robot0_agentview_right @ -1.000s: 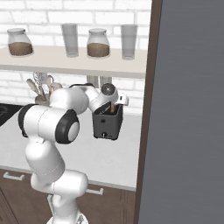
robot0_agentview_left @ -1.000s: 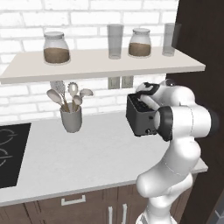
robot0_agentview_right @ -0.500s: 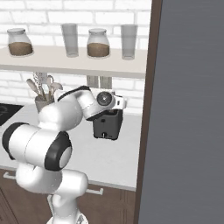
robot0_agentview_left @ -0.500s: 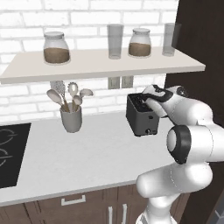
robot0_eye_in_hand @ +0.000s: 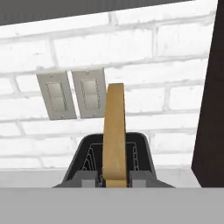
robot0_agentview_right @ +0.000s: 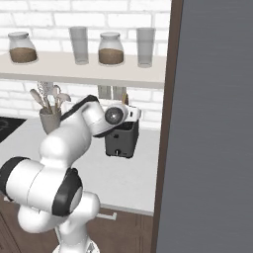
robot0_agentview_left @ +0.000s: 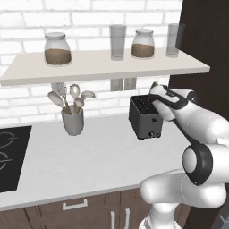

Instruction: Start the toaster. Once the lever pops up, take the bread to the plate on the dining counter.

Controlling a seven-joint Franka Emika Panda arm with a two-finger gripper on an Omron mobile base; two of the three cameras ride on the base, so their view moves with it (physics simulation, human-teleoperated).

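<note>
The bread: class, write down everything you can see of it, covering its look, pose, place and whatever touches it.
The bread is one flat tan slice with a slightly darker crust along its edge, seen edge-on in the hand view. It stands upright, most of it above the slotted top of the black toaster. The gripper is shut on its lower end, one dark finger on each face. Behind it are a white brick wall and two wall switches.

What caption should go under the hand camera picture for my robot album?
The claw lifts a bread slice up out of the black toaster below two wall switches.
</note>
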